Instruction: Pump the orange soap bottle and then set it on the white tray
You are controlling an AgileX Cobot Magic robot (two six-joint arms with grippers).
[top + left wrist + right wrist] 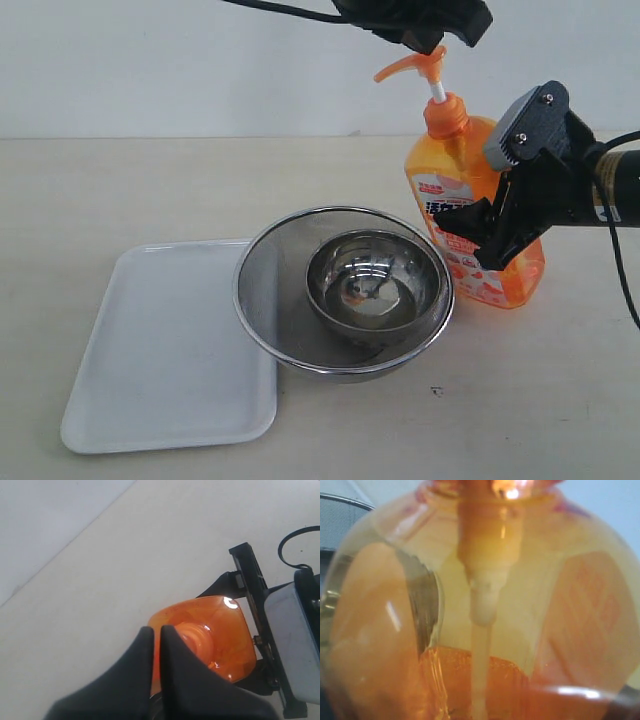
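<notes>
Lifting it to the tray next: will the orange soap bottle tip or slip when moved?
Probably tippy: the orange soap bottle is tall on a small base. Likely light and bottom-weighted: the right wrist view shows liquid only low down. Its glossy plastic might slip in the right tool.

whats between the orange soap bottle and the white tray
The mesh strainer with a small steel bowl inside it, its rim overlapping the white tray's edge; the exterior view shows this.

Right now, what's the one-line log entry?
right gripper: holds orange soap bottle | left gripper: shut above pump | white tray: without bottle
</notes>
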